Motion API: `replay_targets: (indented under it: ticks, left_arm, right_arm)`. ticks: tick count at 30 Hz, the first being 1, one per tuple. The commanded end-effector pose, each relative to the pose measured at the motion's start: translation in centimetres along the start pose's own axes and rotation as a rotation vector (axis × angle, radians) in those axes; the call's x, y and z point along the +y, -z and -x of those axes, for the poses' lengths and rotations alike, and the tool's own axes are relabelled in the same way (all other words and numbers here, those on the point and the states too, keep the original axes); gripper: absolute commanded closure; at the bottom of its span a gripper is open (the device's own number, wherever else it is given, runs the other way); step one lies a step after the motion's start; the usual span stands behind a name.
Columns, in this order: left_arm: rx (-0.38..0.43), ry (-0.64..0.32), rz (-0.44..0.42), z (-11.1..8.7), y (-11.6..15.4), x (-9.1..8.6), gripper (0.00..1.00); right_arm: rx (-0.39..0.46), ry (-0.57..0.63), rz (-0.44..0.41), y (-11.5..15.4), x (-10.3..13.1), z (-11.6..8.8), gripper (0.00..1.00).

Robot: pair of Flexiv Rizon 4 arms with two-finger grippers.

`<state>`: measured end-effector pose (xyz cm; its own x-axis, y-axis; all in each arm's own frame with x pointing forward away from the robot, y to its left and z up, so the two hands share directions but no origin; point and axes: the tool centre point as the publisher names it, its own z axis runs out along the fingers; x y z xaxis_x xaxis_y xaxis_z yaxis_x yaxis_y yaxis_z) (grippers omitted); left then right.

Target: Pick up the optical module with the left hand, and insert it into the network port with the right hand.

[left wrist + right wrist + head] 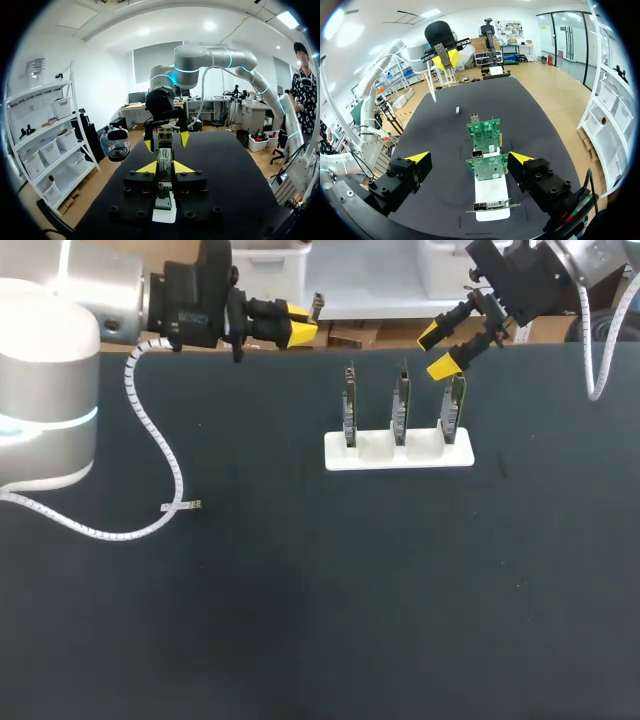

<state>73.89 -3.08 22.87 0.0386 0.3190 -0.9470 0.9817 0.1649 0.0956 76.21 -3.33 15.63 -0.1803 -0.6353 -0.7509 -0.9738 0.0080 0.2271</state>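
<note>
**Picked up, not plugged in**

The left gripper [303,325] is clamped on the small silver optical module [317,306] at the table's far edge. The right gripper [436,351] is spread wide apart and empty over the green network cards [401,405]. Passing and plugging in are not done.

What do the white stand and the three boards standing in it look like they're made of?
The white stand is probably plastic: matte, uniformly white, with rounded corners. The boards look like green printed circuit board carrying small components. The nearest one's end bracket looks like bare metal, silvery and thin.
</note>
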Motion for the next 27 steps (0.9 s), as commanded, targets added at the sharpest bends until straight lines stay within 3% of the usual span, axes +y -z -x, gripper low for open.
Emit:
replay_targets:
  ticks: [1,9,17,27]
  left_arm:
    - [-0.059,0.001,0.011,0.3,-1.1,-0.2,1.00]
    - [-0.162,0.002,-0.060,2.9,-5.0,-0.3,1.00]
    - [-0.150,-0.012,-0.115,3.3,-6.4,-0.4,1.00]
    - [-0.064,0.067,-0.129,2.4,-7.5,-0.7,1.00]
  right_arm:
    - [0.000,0.000,-0.002,0.0,0.1,0.0,0.00]
    - [0.000,0.000,-0.002,0.0,0.1,0.0,0.00]
    - [0.000,0.000,-0.002,0.0,0.1,0.0,0.00]
    - [0.000,0.000,-0.002,0.0,0.1,0.0,0.00]
